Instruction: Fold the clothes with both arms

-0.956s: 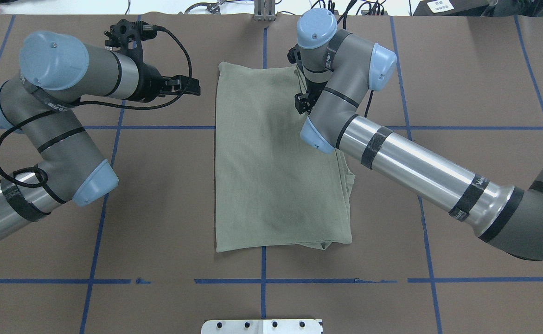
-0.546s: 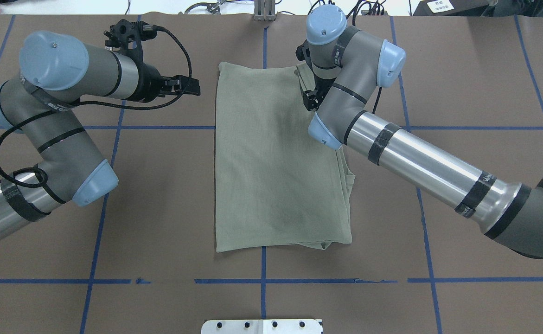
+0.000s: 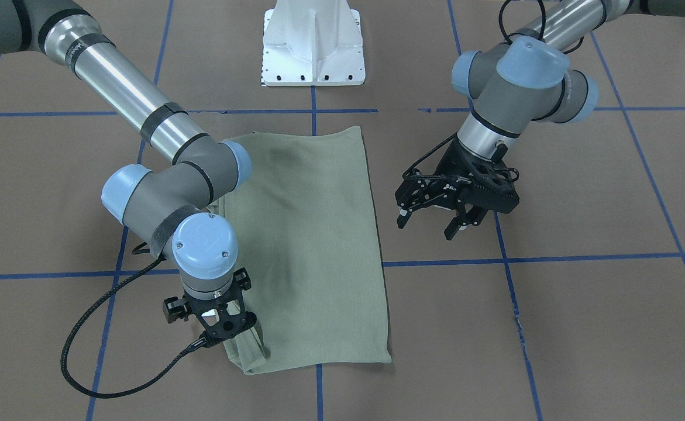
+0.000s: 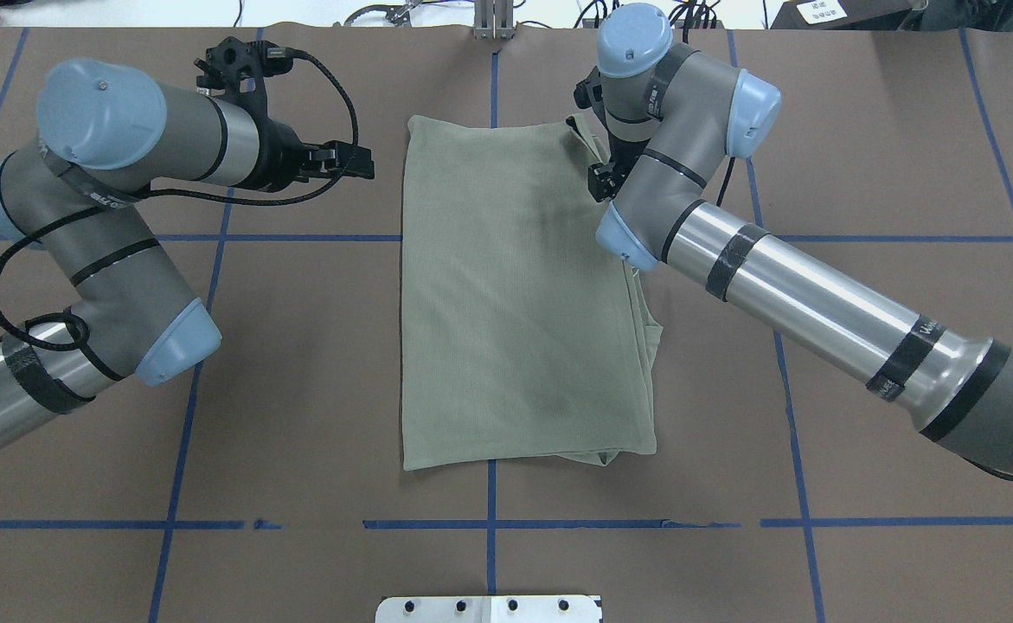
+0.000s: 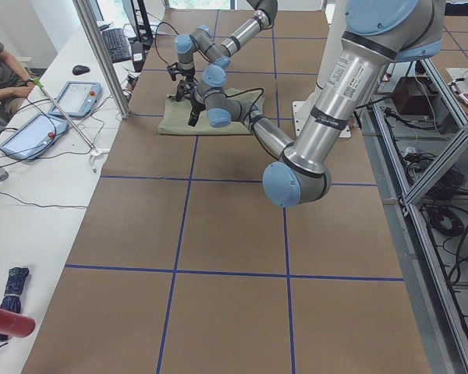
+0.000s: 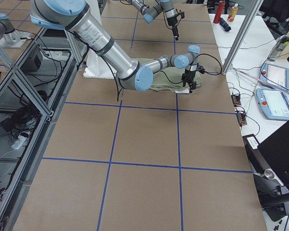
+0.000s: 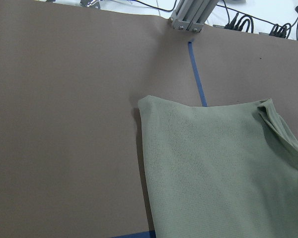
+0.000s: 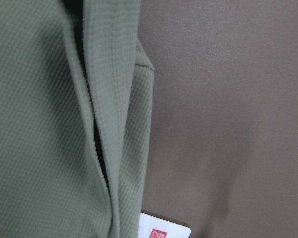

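1. Nearest me, the shirt (image 4: 515,303) lies flat on the table (image 4: 298,389) as a long strip. Its near end stops short of the pedestal base (image 4: 489,608).
2. Midway, its right edge shows stacked layers, with a white hang tag (image 8: 164,230) peeking out near the far corner.
3. Far end: my right gripper (image 3: 231,327) points down at the far right corner. Fingers open, so it grips nothing. My left gripper (image 3: 427,227) hangs spread and empty, beside the cloth, not touching.
4. Judgement: lengthwise folds look done, crosswise fold next. Left must reach its corner; both pinch every layer.
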You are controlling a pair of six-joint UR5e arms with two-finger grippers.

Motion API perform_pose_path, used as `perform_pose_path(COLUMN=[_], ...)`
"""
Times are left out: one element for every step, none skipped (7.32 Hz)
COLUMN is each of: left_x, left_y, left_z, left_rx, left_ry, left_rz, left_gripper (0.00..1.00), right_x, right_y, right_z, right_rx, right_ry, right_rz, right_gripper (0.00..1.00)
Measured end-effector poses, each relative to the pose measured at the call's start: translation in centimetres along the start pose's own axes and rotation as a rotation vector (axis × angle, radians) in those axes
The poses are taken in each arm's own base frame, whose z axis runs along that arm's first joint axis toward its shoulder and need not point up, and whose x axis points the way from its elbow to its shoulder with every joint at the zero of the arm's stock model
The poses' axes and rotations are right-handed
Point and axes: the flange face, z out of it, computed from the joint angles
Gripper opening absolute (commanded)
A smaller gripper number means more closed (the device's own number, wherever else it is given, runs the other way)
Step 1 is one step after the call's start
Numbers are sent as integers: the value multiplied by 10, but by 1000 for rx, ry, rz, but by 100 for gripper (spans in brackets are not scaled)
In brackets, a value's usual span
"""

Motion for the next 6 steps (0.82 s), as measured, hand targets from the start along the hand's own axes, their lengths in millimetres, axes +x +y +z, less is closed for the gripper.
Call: perform_pose_path(left_x=[0,-1,-1,-2,-2,0], left_y=[0,0,0,0,1,2], left_z=[0,1,1,1,1,1], left_rx=[0,-1,-1,-2,-2,-9], left_ry=[-1,-2,-3,-3,-3,3], left_rz=[0,-1,-1,-1,-3,-7], left_gripper=[100,100,100,100,100,100], right_x=[5,7,7,6,3,-2], right_y=[0,-1,-2,-5,-7,-5], right_z=[1,-1,-6,-14,-25,-41], right_rx=[2,5,14,27,45,69], right_ry=[1,1,-1,-6,-17,-41], right_rz=[3,4,5,6,4,-4], right_gripper=[100,100,100,100,100,100])
